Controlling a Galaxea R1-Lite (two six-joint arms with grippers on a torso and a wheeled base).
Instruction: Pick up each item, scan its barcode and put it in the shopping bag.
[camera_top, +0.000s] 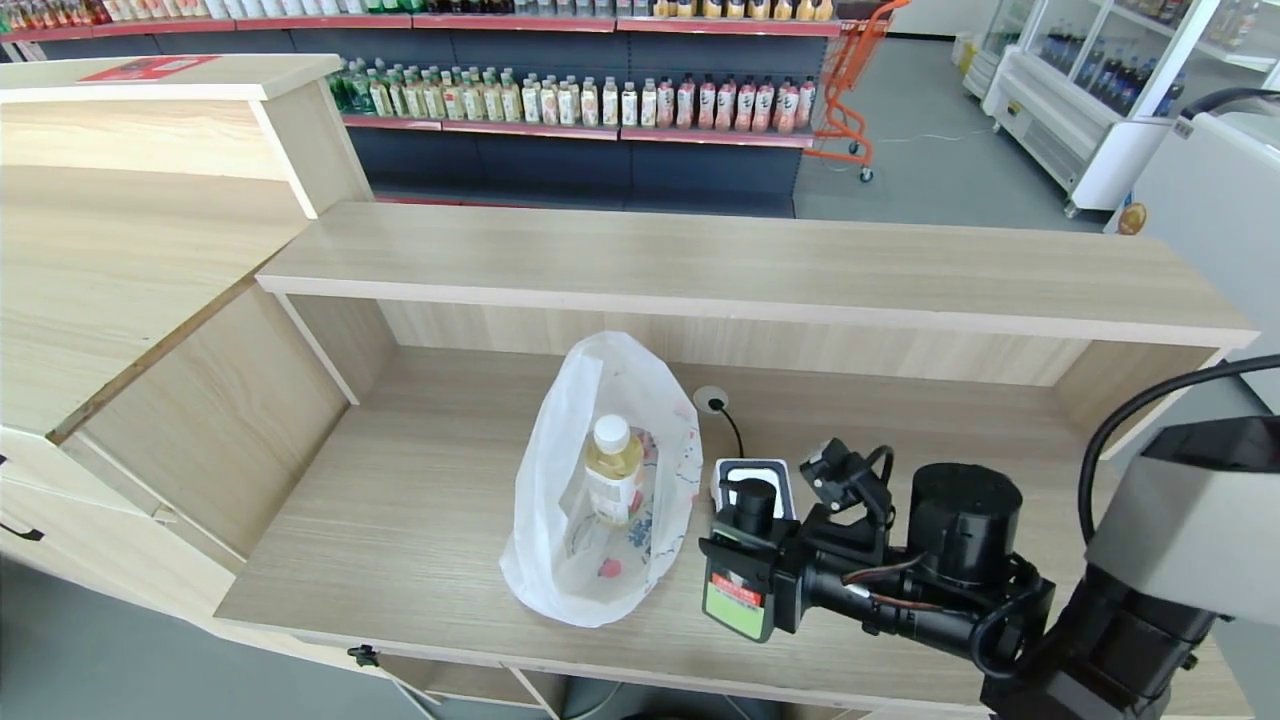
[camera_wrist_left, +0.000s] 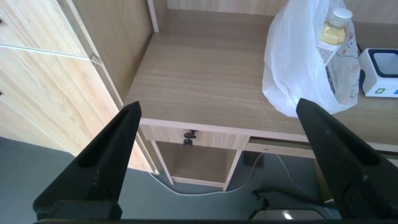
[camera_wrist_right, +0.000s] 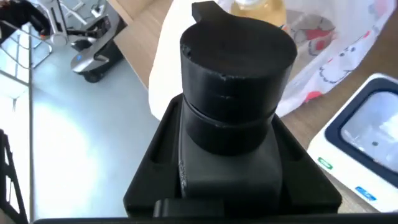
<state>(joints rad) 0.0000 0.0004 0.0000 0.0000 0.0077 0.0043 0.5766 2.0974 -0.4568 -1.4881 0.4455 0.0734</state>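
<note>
The left gripper (camera_wrist_left: 217, 106) hangs off the counter's (camera_top: 420, 520) front edge, out past its left front corner, with its two dark fingers (camera_wrist_left: 99, 165) spread wide and nothing between them. In the left wrist view the pale wood work surface runs away from it toward the raised back ledge, with a side panel closing off the left end.

Near the middle of the work surface, closer to the front edge than to the back, a white plastic shopping bag (camera_top: 560, 560) stands with its mouth open. Inside it is a drink bottle (camera_top: 612, 470), upright, with yellowish liquid, a white cap and a pale label. It shows through the thin plastic in the left wrist view too (camera_wrist_left: 334, 31).

Just beside the bag on its right sits the barcode scanner (camera_top: 775, 472), a white box with a dark window on top. A black cable (camera_top: 732, 425) runs from it to a round grommet (camera_top: 711, 399) nearer the back wall.

Toward the front edge from the scanner, the right gripper (camera_top: 770, 575) is clamped on a dark bottle (camera_top: 738, 600) with a black round cap. The cap overlaps the scanner's window in the head view, and the red and green label faces the camera. The right wrist view looks down on the cap (camera_wrist_right: 236, 74), with the scanner (camera_wrist_right: 367, 134) and the bag beyond it.

Behind the counter are shelves of bottled drinks (camera_top: 570, 100), an orange shopping cart (camera_top: 850, 80) and glass-fronted coolers (camera_top: 1100, 90) at the far right.
</note>
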